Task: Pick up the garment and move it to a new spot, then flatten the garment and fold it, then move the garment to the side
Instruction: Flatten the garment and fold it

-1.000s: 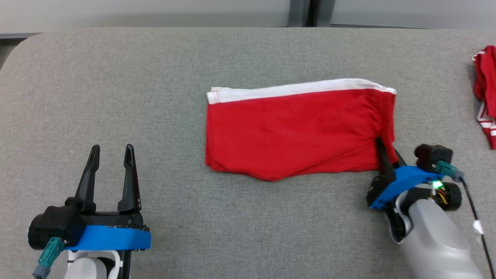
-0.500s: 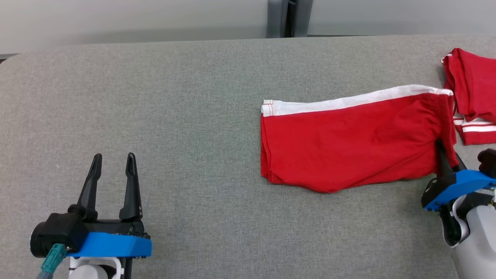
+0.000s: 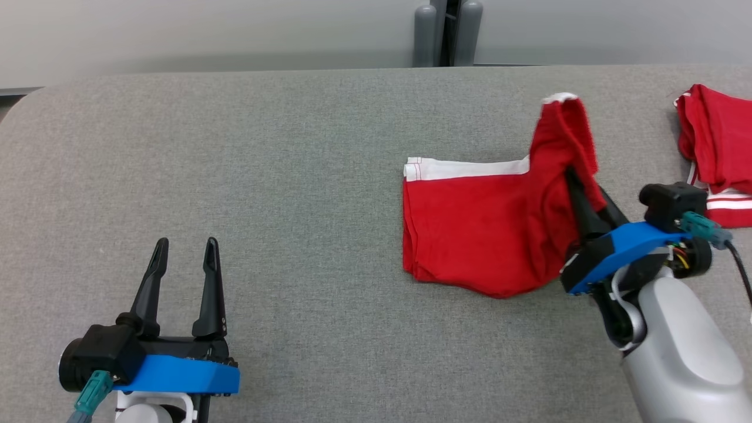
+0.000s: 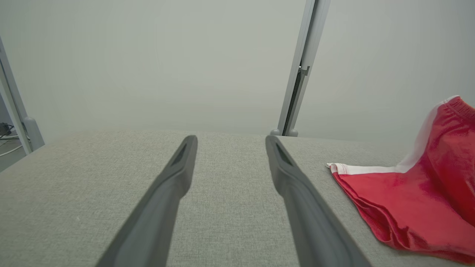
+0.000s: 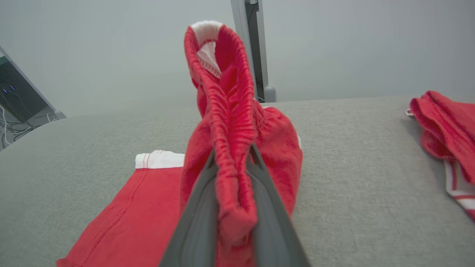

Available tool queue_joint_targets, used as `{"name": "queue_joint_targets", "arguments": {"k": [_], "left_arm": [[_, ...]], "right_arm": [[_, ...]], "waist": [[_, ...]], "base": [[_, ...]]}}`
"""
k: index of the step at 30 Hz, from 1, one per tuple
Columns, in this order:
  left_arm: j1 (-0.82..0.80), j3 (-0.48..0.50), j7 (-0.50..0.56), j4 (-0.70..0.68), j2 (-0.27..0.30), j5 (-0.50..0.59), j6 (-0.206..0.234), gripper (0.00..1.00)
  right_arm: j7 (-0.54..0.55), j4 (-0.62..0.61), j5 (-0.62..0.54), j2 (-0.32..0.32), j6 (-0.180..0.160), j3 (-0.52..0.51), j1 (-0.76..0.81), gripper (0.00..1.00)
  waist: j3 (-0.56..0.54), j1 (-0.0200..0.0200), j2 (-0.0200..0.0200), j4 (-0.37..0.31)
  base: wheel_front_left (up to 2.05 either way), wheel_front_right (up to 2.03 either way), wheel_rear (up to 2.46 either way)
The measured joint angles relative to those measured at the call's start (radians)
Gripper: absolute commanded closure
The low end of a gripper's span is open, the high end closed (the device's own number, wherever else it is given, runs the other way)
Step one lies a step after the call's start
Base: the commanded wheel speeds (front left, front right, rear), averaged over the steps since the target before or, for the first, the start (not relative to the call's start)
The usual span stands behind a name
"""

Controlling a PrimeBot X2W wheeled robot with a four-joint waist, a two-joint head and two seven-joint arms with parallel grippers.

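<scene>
The right gripper [image 3: 578, 191] is seen clamped on the right-hand end of the red garment [image 3: 470, 229]. The gathered waistband is pinched between its two dark fingers, with only a narrow gap left for the cloth. That end is held up off the grey table [image 3: 264, 164] in a peak (white trim shows at its tip), while the rest of the garment lies flat on the surface, its white-banded edge turned toward the far side. The left gripper [image 3: 187, 244] is held well apart from the garment, near the table's front left, with its fingers spread wide and nothing between them. A second red garment [image 3: 714, 141], striped in white, is seen lying at the far right, near the right gripper
</scene>
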Motion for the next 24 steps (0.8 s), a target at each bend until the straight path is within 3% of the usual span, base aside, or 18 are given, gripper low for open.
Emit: {"name": "queue_joint_targets", "arguments": {"k": [7, 17, 18, 19, 20, 24], "left_arm": [[-0.001, -0.015, 0.000, 0.000, 0.000, -0.014, 0.003, 0.00], [-0.020, -0.037, 0.000, -0.001, 0.000, -0.037, 0.015, 0.00], [-0.022, -0.039, 0.000, -0.001, 0.000, -0.037, 0.018, 0.00], [-0.023, -0.041, 0.000, -0.001, 0.000, -0.037, 0.018, 0.00], [-0.023, -0.043, 0.000, -0.001, 0.000, -0.039, 0.020, 0.00], [-0.023, -0.043, 0.000, -0.001, 0.000, -0.044, 0.024, 0.00]], "right_arm": [[0.060, -0.080, -0.025, 0.054, 0.000, 0.085, 0.009, 1.00], [0.062, -0.030, -0.064, 0.121, 0.000, 0.148, 0.014, 1.00], [0.058, -0.017, -0.065, 0.125, 0.000, 0.150, 0.014, 0.81], [0.049, -0.004, -0.068, 0.128, 0.000, 0.153, 0.013, 0.51], [0.040, 0.006, -0.074, 0.130, 0.000, 0.155, 0.013, 0.00], [-0.016, 0.016, -0.072, 0.134, 0.000, 0.178, 0.008, 0.00]], "waist": [[0.009, 0.0000, 0.0000, 0.026], [0.042, -0.0001, 0.0000, 0.057], [0.044, -0.0001, 0.0000, 0.058], [0.046, -0.0001, 0.0000, 0.059], [0.047, -0.0001, 0.0000, 0.060], [0.046, -0.0001, 0.0000, 0.051]], "base": [[0.00, 0.00, 0.00], [0.00, 0.00, 0.00], [0.00, 0.00, 0.00], [0.00, 0.00, 0.00], [0.00, 0.00, 0.00], [0.00, 0.00, 0.00]]}}
